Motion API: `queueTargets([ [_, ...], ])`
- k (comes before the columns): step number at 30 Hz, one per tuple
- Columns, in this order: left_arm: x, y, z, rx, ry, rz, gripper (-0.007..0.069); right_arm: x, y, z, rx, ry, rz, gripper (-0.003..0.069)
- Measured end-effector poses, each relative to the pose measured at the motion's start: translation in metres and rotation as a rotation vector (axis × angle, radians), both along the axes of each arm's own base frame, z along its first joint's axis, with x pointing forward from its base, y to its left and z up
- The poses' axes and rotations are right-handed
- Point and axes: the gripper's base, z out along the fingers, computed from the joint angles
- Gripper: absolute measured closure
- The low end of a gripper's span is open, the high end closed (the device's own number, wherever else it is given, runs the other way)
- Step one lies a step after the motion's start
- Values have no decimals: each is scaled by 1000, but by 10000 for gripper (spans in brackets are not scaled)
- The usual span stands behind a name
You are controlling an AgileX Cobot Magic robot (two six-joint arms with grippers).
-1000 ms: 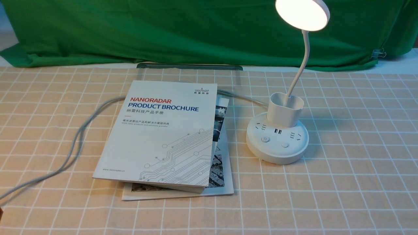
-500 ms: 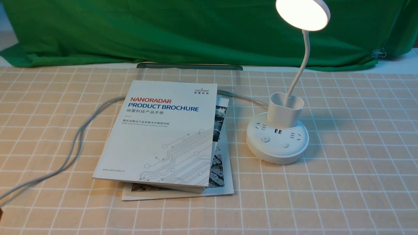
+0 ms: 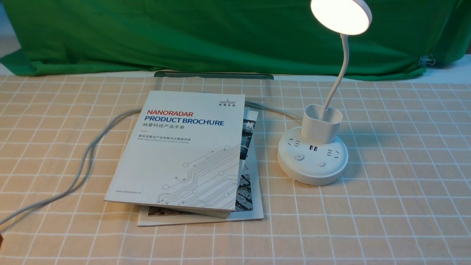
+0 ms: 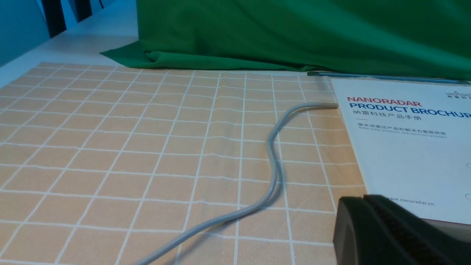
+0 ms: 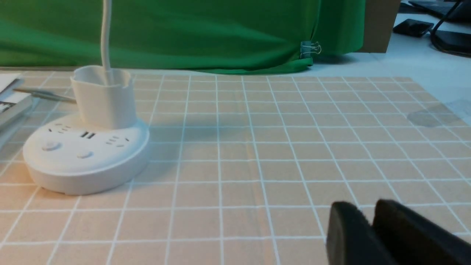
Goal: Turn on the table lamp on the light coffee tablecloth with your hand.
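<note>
The white table lamp (image 3: 312,154) stands on the light coffee tablecloth (image 3: 397,176), right of centre. Its disc head (image 3: 340,15) glows at the top edge, and the base carries two buttons. The base also shows in the right wrist view (image 5: 86,151). Neither arm shows in the front view. My left gripper (image 4: 362,202) is shut and empty, well above the cloth, short of the brochure. My right gripper (image 5: 362,209) is part open and empty, high over the cloth, well away from the lamp base.
Two stacked brochures (image 3: 187,151) lie left of the lamp. The lamp's grey cable (image 3: 88,154) curves across the cloth towards the near left. A plain green cloth (image 3: 220,33) hangs along the back, held by a clip (image 3: 426,60).
</note>
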Motion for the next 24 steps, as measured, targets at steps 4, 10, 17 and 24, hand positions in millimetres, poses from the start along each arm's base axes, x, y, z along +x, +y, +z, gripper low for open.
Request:
queueTargets([
  [4, 0, 0, 0, 0, 0, 0, 603, 0, 2, 0, 0, 0, 39, 480],
  [10, 0, 0, 0, 0, 0, 0, 603, 0, 3, 0, 0, 1, 56, 477],
  [17, 0, 0, 0, 0, 0, 0, 603, 0, 3, 0, 0, 1, 56, 469],
  [24, 0, 0, 0, 0, 0, 0, 603, 0, 3, 0, 0, 2, 56, 457],
])
